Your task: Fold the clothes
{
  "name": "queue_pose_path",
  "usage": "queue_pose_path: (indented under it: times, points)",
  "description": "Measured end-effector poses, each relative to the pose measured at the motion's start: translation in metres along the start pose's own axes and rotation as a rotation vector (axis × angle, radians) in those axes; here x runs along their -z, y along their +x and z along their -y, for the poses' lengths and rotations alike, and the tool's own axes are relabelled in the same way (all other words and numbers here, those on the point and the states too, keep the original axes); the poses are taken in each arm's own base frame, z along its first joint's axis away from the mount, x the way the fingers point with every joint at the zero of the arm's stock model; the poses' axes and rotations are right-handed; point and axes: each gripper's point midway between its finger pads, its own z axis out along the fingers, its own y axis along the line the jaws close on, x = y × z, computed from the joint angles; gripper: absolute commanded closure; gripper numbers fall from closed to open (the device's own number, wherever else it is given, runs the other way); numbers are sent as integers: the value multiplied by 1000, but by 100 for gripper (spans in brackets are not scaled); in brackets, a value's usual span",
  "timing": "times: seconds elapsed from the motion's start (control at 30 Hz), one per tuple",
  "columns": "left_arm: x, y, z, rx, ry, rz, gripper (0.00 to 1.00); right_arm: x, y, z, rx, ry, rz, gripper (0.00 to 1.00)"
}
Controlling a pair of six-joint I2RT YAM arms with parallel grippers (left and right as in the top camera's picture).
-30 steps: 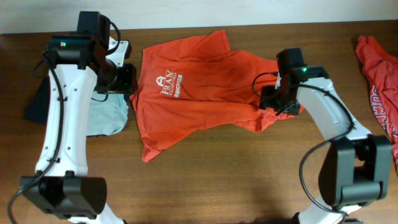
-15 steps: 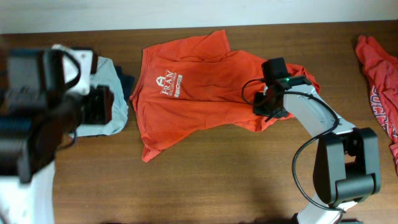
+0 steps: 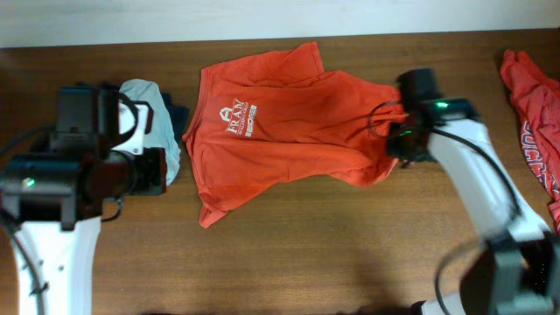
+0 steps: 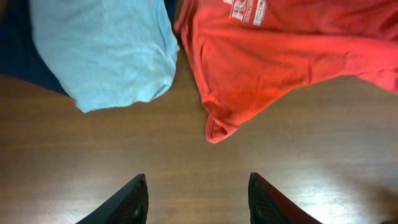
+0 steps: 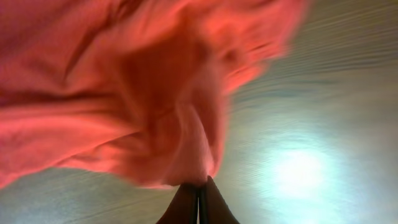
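One orange-red T-shirt lies spread in the middle of the table, white lettering up. My right gripper is shut on a fold at its right edge. In the right wrist view the fingertips meet with the cloth pinched between them. A second shirt of the clothes lies crumpled at the right table edge. My left gripper hovers to the left of the spread shirt. In the left wrist view it stands open over bare wood, short of the shirt's lower corner.
A light blue garment lies on a dark blue cloth, close against the spread shirt's left side. A pale wall runs along the table's far edge.
My right gripper has shut on the shirt's right edge and drawn it to the right. The left arm has moved away from the shirt's left shoulder, toward the front.
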Motion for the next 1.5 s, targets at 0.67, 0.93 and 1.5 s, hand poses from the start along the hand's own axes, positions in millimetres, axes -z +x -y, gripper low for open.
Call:
queue_pose_path:
  times: [0.67, 0.93, 1.5]
  points:
    - [-136, 81, 23, 10, 128, -269, 38, 52, 21, 78, -158, 179, 12, 96]
    - [-182, 113, 41, -38, 177, -286, 39, 52, 20, 78, -169, 184, 17, 96]
    - [-239, 111, 49, -69, 187, -136, 55, 52, 18, 77, -172, 176, 24, 96]
